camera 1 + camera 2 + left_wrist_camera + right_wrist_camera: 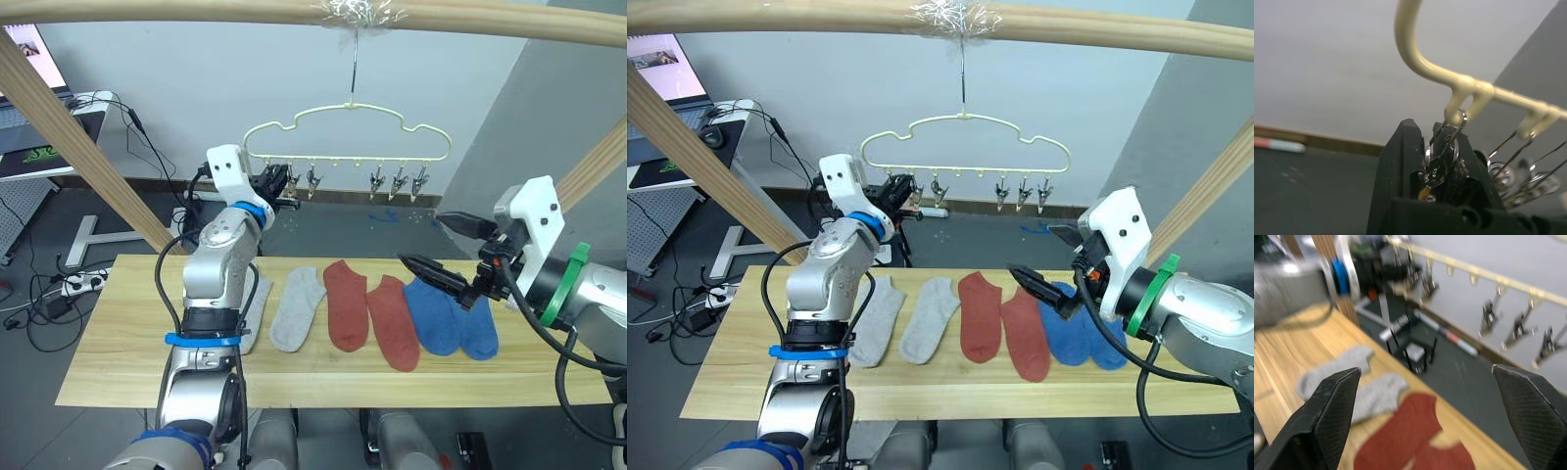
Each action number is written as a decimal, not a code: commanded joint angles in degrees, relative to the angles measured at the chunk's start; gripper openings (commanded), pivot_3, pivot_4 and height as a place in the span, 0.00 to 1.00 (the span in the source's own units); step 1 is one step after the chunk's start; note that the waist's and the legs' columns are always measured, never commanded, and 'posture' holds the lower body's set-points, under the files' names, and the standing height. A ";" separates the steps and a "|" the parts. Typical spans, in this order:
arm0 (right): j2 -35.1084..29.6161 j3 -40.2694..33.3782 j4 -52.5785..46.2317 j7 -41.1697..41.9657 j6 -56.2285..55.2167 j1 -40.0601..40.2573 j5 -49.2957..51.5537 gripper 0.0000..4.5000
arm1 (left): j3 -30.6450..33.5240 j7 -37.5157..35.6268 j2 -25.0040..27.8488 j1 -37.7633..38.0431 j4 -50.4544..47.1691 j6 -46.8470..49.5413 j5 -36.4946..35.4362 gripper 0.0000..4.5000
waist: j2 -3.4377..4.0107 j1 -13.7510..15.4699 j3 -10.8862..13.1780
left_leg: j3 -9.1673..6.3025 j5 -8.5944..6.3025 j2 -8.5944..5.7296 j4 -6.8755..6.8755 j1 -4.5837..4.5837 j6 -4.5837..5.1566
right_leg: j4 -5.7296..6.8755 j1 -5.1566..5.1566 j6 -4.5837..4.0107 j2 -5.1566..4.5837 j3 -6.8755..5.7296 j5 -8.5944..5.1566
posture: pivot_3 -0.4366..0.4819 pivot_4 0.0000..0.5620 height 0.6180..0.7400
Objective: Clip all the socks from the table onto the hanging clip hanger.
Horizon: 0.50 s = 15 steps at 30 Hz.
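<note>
Six socks wait on the table.

The left gripper (278,186) pinches a small metal clip (1442,156) on the pale-yellow wire hanger (348,132). The right gripper (453,247) hangs wide open, holding nothing, above the blue socks (453,318) on the yellowish wooden table (118,333). Socks look soft and floppy; grab one by its cuff.

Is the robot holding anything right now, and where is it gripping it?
The left gripper pinches the hanger's leftmost clip. The right gripper is open and empty.

Wooden poles (294,12), laptop (666,64), cables (49,304)
</note>
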 commanded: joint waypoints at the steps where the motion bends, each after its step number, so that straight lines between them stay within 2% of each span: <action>1: -0.60 0.74 2.24 -2.33 2.64 1.07 -1.52 1.00 | 2.45 -1.30 1.33 -2.21 -3.29 8.00 -6.16 0.06 | 0.00 -0.01 0.00 | 0.00 0.00 0.00 0.00 0.00 0.00 | 0.00 0.00 0.00 0.00 0.00 0.00 | 0.44 0.47 1.00; 6: 0.04 3.02 7.52 -6.07 7.85 5.14 -4.66 1.00 | 6.14 -0.39 2.65 -4.45 -3.40 16.58 -12.23 0.06 | -0.05 0.02 0.03 | 0.00 0.00 0.00 0.00 -0.03 0.00 | 0.01 -0.03 0.00 0.00 0.00 0.00 | 0.44 0.48 1.00; 10: 1.74 5.95 11.35 -5.50 9.23 8.86 -11.71 1.00 | 8.35 1.06 3.29 -5.85 -2.93 19.22 -14.26 0.06 | -0.08 0.01 0.06 | 0.01 0.00 0.00 0.00 -0.04 0.00 | 0.01 -0.08 0.01 0.00 0.02 0.00 | 0.45 0.48 1.00; 15: 4.60 9.11 18.45 -3.77 9.81 8.57 -20.05 1.00 | 10.34 2.70 3.54 -7.72 -2.01 22.26 -16.65 0.06 | -0.12 0.01 0.11 | 0.02 0.00 0.00 0.01 -0.03 0.00 | 0.02 -0.09 0.05 0.01 0.04 0.02 | 0.47 0.49 1.00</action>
